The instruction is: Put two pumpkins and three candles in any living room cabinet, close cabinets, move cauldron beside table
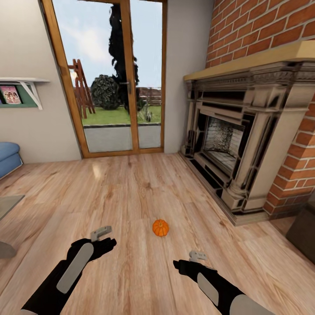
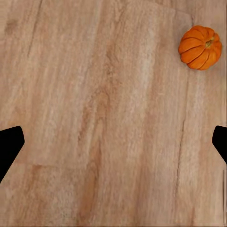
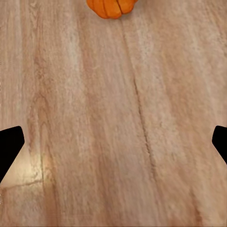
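One small orange pumpkin (image 1: 160, 227) sits on the wooden floor (image 1: 131, 188), out in the open, a little ahead of the robot and between its two arms. The big dark fireplace (image 1: 232, 144) stands close by on the right, and a glass door (image 1: 118, 78) is at the far wall. The left gripper (image 1: 101, 233) and the right gripper (image 1: 197, 256) both hang over the floor with their fingers spread wide and nothing in them. The pumpkin is near both but touching neither. It looks like the job has hardly begun: this pumpkin still has to be picked up and carried to a cabinet.
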Motion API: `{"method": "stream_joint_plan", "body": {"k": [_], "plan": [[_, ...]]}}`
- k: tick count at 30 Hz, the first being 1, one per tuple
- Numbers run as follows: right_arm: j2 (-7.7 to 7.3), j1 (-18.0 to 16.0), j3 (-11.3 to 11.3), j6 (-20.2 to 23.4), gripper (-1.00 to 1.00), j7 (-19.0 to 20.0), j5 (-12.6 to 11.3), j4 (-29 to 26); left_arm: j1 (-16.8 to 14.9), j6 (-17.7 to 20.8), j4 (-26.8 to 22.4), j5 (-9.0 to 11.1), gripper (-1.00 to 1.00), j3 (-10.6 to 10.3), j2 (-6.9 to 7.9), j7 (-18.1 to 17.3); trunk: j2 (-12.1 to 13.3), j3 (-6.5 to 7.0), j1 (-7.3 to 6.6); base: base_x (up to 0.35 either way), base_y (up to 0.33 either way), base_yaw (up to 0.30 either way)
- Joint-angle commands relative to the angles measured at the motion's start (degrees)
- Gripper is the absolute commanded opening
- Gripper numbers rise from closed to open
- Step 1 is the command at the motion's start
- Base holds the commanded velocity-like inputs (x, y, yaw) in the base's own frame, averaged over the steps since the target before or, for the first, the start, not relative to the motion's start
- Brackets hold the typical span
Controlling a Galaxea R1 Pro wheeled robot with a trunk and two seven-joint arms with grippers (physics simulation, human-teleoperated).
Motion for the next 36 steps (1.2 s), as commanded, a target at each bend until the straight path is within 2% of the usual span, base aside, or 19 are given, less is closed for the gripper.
{"method": "stream_joint_plan", "body": {"k": [1, 6, 8, 10, 13, 21, 25, 36], "plan": [[-0.03, -0.05, 0.21, 0.12, 1.0, -0.02, -0.24, -0.05, -0.05, 0.0, -0.38, 0.59, 1.0, -0.12, 0.09, 0.61, -0.02, -0.06, 0.0, 0.086, 0.0, 0.0], [-0.07, -0.05, 0.15, 0.1, 1.0, -0.04, -0.24, -0.12, -0.13, 2.49, -3.4, 0.8, 1.0, 2.73, 0.28, 0.66, -0.02, -0.06, 0.0, 0.239, 0.0, 0.0], [-0.05, -0.05, 0.14, 0.1, 1.0, -0.06, -0.27, -0.12, -0.14, 4.17, -3.85, 1.06, 1.0, 4.44, 0.32, 0.66, -0.02, -0.06, 0.0, 0.316, 0.0, 0.0], [-0.04, -0.04, 0.13, 0.1, 1.0, -0.06, -0.29, -0.12, -0.14, 7.25, -4.39, 2.14, 1.0, 7.98, 0.19, 0.66, -0.02, -0.06, 0.0, 0.326, -0.003, 0.0], [-0.03, -0.04, 0.08, 0.14, 1.0, -0.07, -0.32, -0.12, -0.15, 8.87, -4.6, 2.97, 1.0, 9.89, 0.12, 0.66, -0.02, -0.06, 0.0, 0.295, -0.078, 0.0], [-0.08, -0.04, 0.03, 0.27, 1.0, -0.02, -0.39, -0.2, -0.13, 9.51, -4.68, 3.4, 1.0, 10.43, -0.24, 0.66, -0.02, -0.06, 0.0, 0.152, -0.044, -0.004], [-0.1, -0.04, -0.04, 0.55, 1.0, 0.0, -0.42, -0.21, -0.14, 9.53, -4.68, 3.39, 1.0, 10.44, -0.37, 0.66, -0.02, -0.15, 0.0, 0.116, 0.114, -0.196], [-0.12, -0.01, -0.05, 0.32, 1.0, 0.0, -0.42, -0.21, -0.14, 9.52, -4.68, 3.42, 1.0, 10.25, -0.47, 0.66, -0.02, -0.25, 0.0, 0.305, 0.02, -0.088]]}}
